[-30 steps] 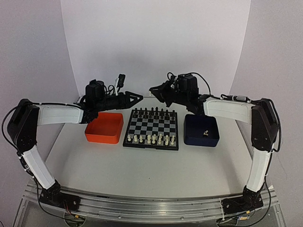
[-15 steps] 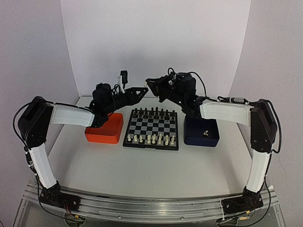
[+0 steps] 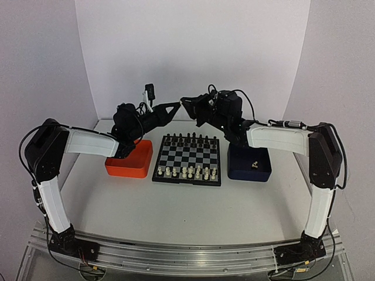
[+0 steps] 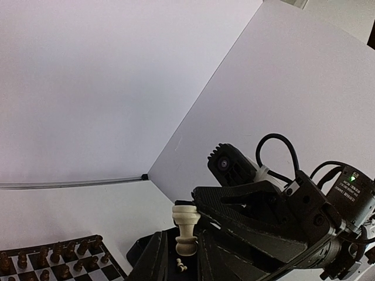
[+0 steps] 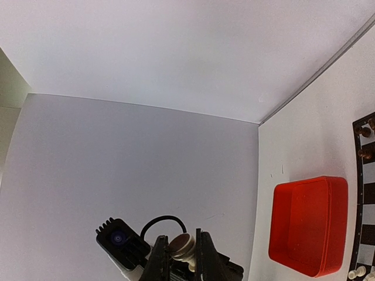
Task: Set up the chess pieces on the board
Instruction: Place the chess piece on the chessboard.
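While both arms reach high over the far edge of the surface (image 3: 187,216), they meet tip to tip, and there's a white piece (image 4: 186,229) caught right between them! The left jaws are still closing on its head, plain in the left wrist view. The right jaws are pinched on its base, plain in the right wrist view. One piece, one grip so far, up in the air above the far left corner of the board (image 3: 188,156).

Down below, the board lies midway between the left and right edges, nearer the far edge than the near one. White pieces (image 3: 188,171) line its near side and black pieces (image 3: 190,139) its far side. The orange tray (image 3: 125,170) lies just beside the board towards the left edge. The blue tray (image 3: 248,174) lies just beside it towards the right edge, with one small white piece (image 3: 255,164) in it.

The surface is pale and matte, and a metal rail (image 3: 187,256) runs along its near edge with the arm bases on it. A white backdrop (image 3: 193,52) rises from the far edge, and pale grey walls (image 3: 35,64) close in on either side.
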`<state>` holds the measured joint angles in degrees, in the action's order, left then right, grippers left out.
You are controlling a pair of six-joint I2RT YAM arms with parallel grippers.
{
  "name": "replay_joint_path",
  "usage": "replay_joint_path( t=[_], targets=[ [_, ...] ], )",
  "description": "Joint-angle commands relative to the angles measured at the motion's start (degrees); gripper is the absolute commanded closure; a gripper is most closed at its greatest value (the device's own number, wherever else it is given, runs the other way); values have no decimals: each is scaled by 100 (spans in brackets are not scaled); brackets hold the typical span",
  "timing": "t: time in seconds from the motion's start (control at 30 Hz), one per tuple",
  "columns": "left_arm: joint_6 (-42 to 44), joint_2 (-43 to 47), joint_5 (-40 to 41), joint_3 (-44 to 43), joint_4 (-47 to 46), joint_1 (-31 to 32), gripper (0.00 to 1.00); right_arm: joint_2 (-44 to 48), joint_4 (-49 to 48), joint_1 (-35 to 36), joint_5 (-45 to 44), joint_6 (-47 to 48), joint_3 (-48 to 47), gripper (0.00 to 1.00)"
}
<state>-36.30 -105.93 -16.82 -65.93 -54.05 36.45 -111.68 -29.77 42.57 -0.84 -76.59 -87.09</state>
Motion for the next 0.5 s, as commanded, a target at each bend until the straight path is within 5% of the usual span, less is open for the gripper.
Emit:
replay_joint_path(
  t=[0.0,0.3,0.47],
  targets=[
    [-107,-116,-122,-321,-354,29,82,-120,-302,35,40,-143,-210,95],
    [-203,-217,-206,-353,-345,46,81,-222,-332,33,40,-245,-317,94],
    [-188,-198,-140,-318,-381,58,94,-213,-356,35,40,-260,-269,94]
  ],
)
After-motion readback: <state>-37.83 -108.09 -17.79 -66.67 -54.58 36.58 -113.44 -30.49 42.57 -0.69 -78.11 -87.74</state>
